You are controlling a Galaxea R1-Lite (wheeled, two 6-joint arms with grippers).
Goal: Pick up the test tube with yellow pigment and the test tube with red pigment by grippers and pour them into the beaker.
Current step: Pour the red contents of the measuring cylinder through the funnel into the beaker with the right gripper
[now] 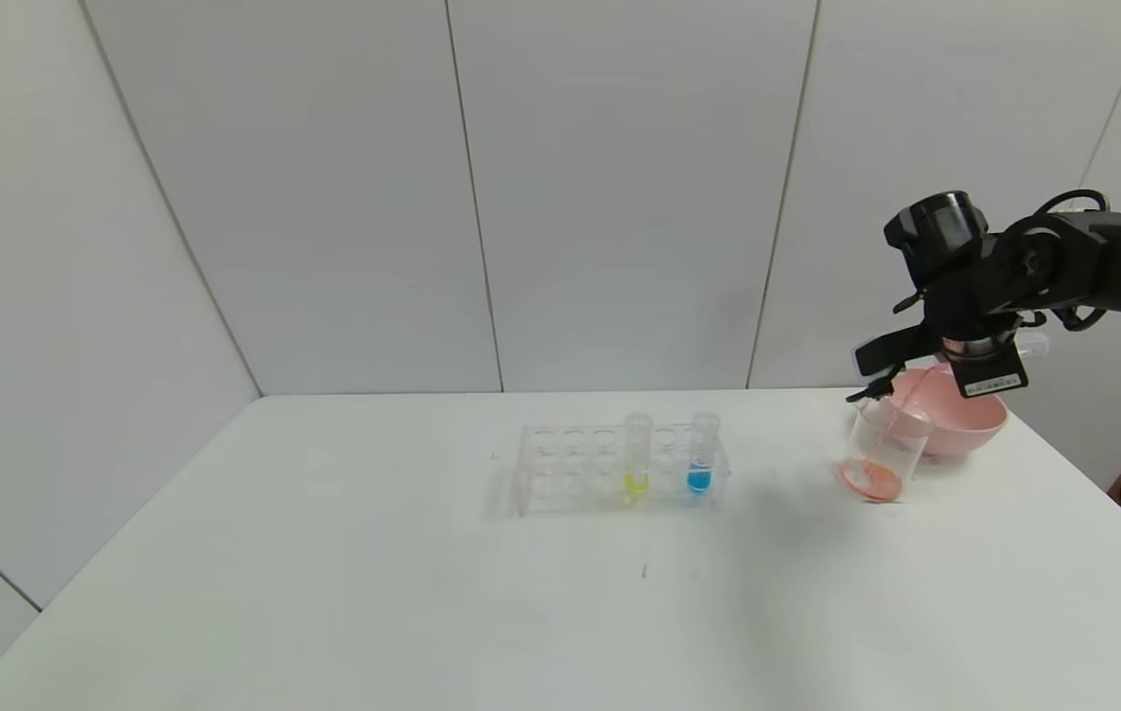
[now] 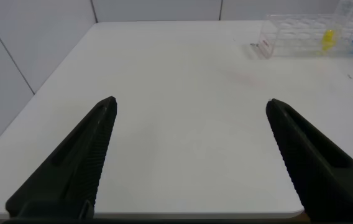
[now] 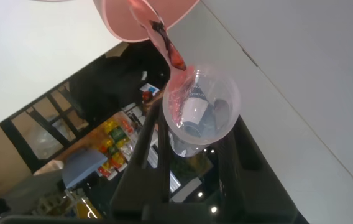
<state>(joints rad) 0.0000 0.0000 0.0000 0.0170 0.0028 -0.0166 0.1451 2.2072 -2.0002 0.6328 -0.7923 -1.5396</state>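
Your biggest risk sits over the beaker [image 1: 882, 456], which stands just in front of the pink bowl [image 1: 955, 423]: the right gripper [image 1: 906, 370], clamped on the test tube with red pigment [image 1: 901, 400], holds it tipped mouth-down above the rim, so any drift would send the stream onto the table [image 1: 323, 592]. Next, the test tube with yellow pigment [image 1: 636, 459] waits in the rack [image 1: 560, 469] just beside the blue tube [image 1: 701, 454], so you could grab the wrong one. The left gripper [image 2: 189, 155] hangs wide open and empty, well away from the rack.

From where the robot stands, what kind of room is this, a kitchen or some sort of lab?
Probably a mock chemistry bench: a clear tube rack with yellow and blue liquids, and the right gripper tipping a test tube with red pigment into a beaker on a white table.
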